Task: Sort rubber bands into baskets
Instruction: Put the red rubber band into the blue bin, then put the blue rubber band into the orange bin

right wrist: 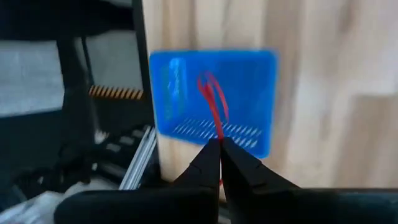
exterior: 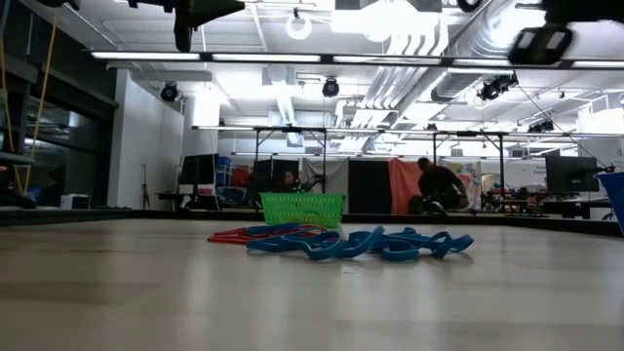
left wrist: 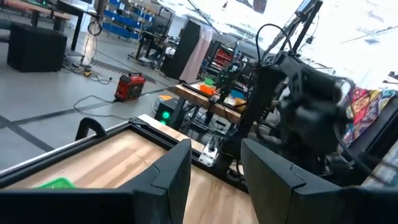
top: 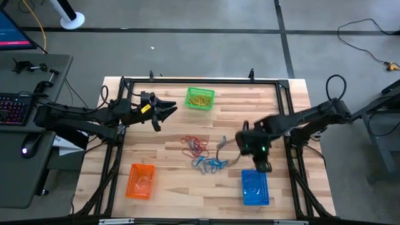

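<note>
My right gripper (top: 263, 166) hangs just above the blue basket (top: 255, 187) at the table's near right. It is shut on a red rubber band (right wrist: 213, 106), which shows against the blue basket (right wrist: 249, 81) in the right wrist view. My left gripper (top: 167, 112) is open and empty, up in the air at the far left, beside the green basket (top: 200, 99) that holds yellow bands. Loose red bands (top: 195, 145) and blue bands (top: 210, 164) lie on the table's middle. The orange basket (top: 140, 181) stands at the near left. My right gripper pinches one end of the red band's loop (right wrist: 218, 132) between its two fingertips. The fingers point down from above. The band hangs free below them, clear of the table, over the blue basket's inside.
A black frame rail (top: 200, 80) runs round the table's edges. In the low view the blue bands (exterior: 361, 242) and red bands (exterior: 234, 235) lie in front of the green basket (exterior: 303, 209). People and workbenches show in the room behind.
</note>
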